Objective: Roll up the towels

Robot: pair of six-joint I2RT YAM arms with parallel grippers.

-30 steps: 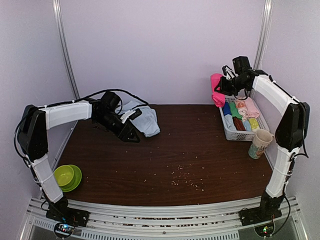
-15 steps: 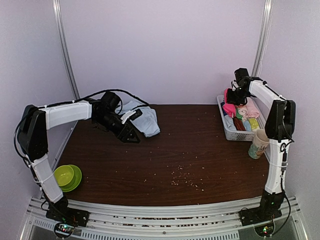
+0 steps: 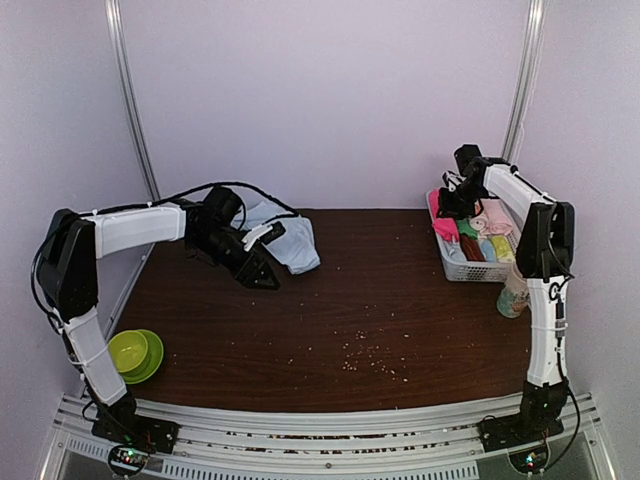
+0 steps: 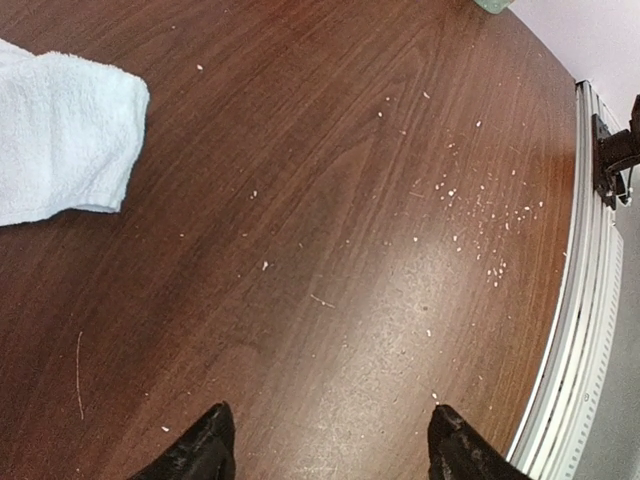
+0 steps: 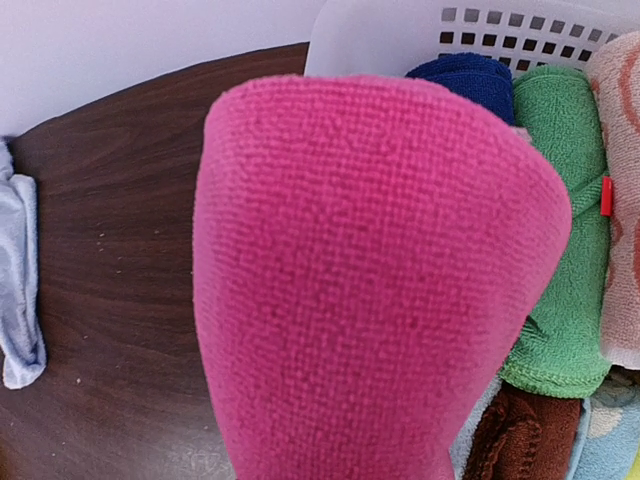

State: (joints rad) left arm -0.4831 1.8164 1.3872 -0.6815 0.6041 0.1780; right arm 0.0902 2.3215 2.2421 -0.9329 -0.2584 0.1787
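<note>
Right arm has swung in and dropped since the earlier frame, taking the pink towel from mid-air down to the left end of the basket; left arm has barely shifted. Nearest the arm bases, a green bowl sits at the front-left corner of the tabletop. Pale crumbs are scattered front-centre. Left pincer is released: both fingertips spread wide, only bare wood between them, hovering low over the left-rear part of the tabletop. Just beyond it the light blue towel lies crumpled and unrolled near the back wall; in the left wrist view one corner of it shows at top left, well apart from the fingers. On the right side a patterned cup stands just in front of the basket. Basket holds small rolls packed side by side: green roll, dark blue roll, peach roll, brown roll. Right pincer is clenched on the pink towel, which fills most of the right wrist view and hides the fingers. That towel hangs at the basket's left rim, tabletop to one side and rolls to the other; can't tell whether it touches the rim or the rolls.
</note>
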